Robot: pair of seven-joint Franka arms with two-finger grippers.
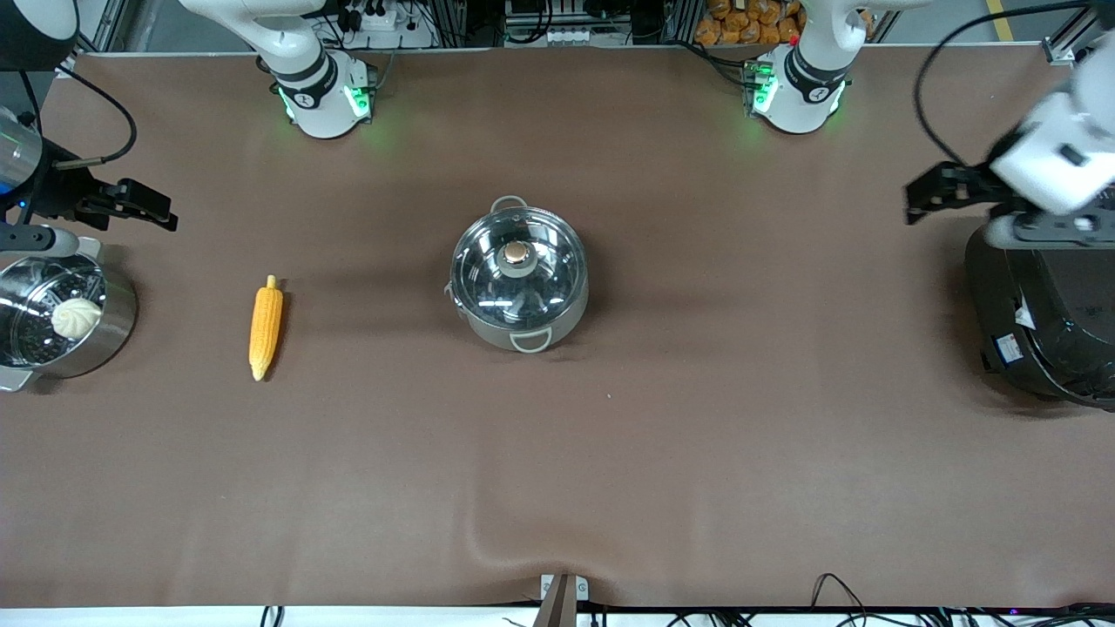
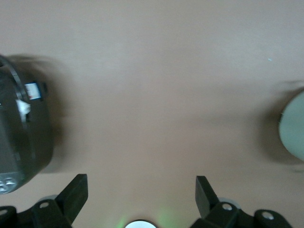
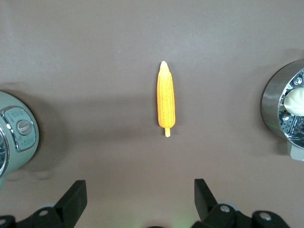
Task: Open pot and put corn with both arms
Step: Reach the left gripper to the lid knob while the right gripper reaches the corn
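The steel pot (image 1: 520, 300) stands mid-table with its glass lid (image 1: 488, 270) on and the copper-topped knob (image 1: 518, 253) upright. The corn (image 1: 266, 327) lies on the table between the pot and the right arm's end. It also shows in the right wrist view (image 3: 166, 99), along with the pot's edge (image 3: 16, 133). My right gripper (image 1: 148, 207) is open and empty in the air over the table beside the steamer pot, and shows in its own view (image 3: 140, 187). My left gripper (image 1: 915, 200) is open and empty high over the table between the rice cooker and the pot, and shows in its own view (image 2: 141, 187).
A steel steamer pot (image 1: 109, 326) with a white bun (image 1: 77, 318) stands at the right arm's end of the table; it also shows in the right wrist view (image 3: 278, 107). A large black rice cooker (image 1: 1041, 322) stands at the left arm's end; it also shows in the left wrist view (image 2: 21, 137).
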